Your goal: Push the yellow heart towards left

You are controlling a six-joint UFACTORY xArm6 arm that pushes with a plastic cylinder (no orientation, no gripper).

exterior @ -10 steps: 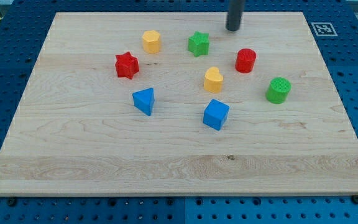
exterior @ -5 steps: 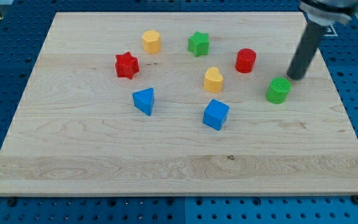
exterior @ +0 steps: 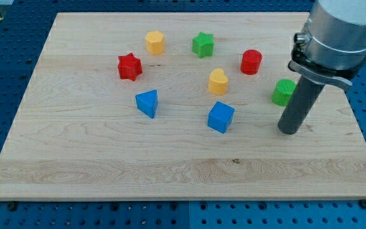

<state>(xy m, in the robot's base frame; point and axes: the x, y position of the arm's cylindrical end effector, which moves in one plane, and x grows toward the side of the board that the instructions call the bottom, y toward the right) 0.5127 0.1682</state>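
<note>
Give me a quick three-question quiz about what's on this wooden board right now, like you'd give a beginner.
1. True or false: my tip touches the yellow heart.
2. Which block does the rod partly hide? A) red star B) green cylinder C) blue cube
3. Fill in: directly toward the view's top from the yellow heart sits the green ____.

Key: 1 false, it is well off to the view's right; 2 B; 3 star.
</note>
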